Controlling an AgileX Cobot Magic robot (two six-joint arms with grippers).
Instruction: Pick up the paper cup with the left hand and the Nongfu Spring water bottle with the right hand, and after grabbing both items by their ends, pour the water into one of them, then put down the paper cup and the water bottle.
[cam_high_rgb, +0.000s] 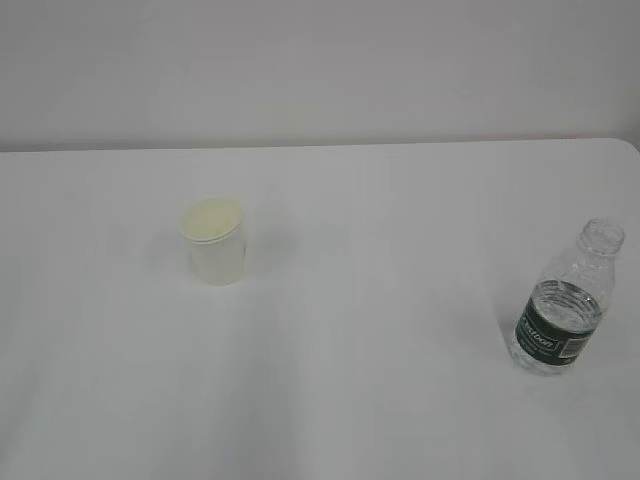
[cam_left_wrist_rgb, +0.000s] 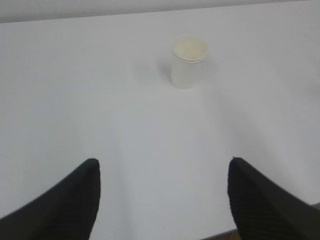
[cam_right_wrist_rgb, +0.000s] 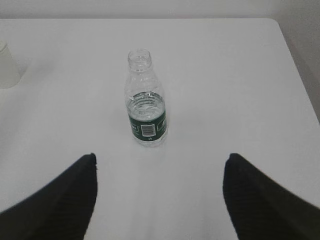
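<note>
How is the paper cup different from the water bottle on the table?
The cup is white, opaque and short; the bottle is clear, taller and has a dark green label. The cup has a wide mouth, the bottle a narrow neck. Both stand upright, uncovered and untouched on the white table.

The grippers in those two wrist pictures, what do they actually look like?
Only the fingers show. The left gripper has two black, wedge-shaped fingers with faint ribbing on the inner faces. The right gripper looks the same. No cables, markings or arms are visible.
</note>
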